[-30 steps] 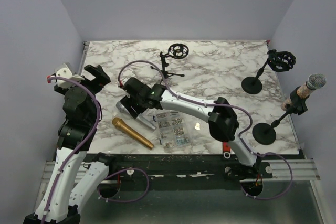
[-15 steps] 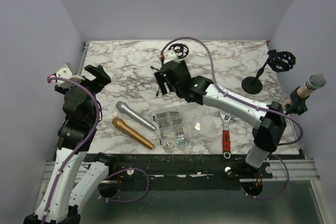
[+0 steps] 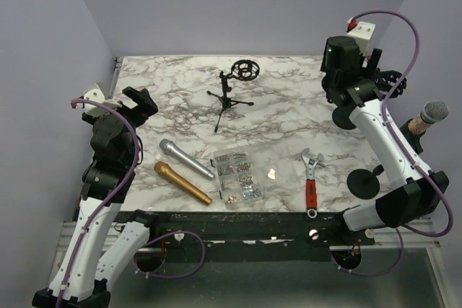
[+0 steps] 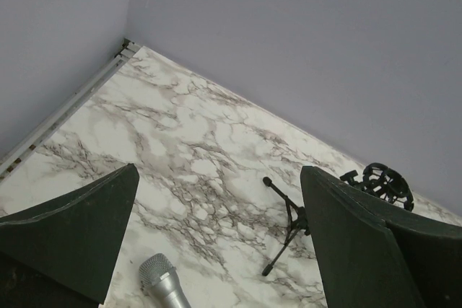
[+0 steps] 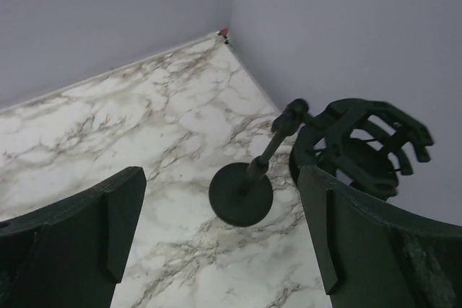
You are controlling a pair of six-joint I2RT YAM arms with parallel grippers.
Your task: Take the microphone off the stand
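Note:
A microphone (image 3: 433, 112) with a silver grille sits in the clip of a black round-base stand (image 3: 363, 183) at the right edge in the top view. It does not show in the wrist views. My right gripper (image 3: 351, 64) is raised at the far right, open and empty (image 5: 220, 185). It hangs over a second round-base stand (image 5: 242, 194) with an empty shock mount (image 5: 361, 146), behind the microphone's stand. My left gripper (image 3: 139, 102) is open and empty (image 4: 216, 178) over the table's left side.
A silver microphone (image 3: 186, 159) and a gold one (image 3: 182, 182) lie near the front left. A tripod stand (image 3: 229, 95) stands at the back middle. A clear screw box (image 3: 237, 176) and a red-handled wrench (image 3: 311, 182) lie near the front edge.
My right arm has swung from the silver microphone at the table's left middle up to the far right corner, leaving that microphone lying on the table. My left arm has barely shifted.

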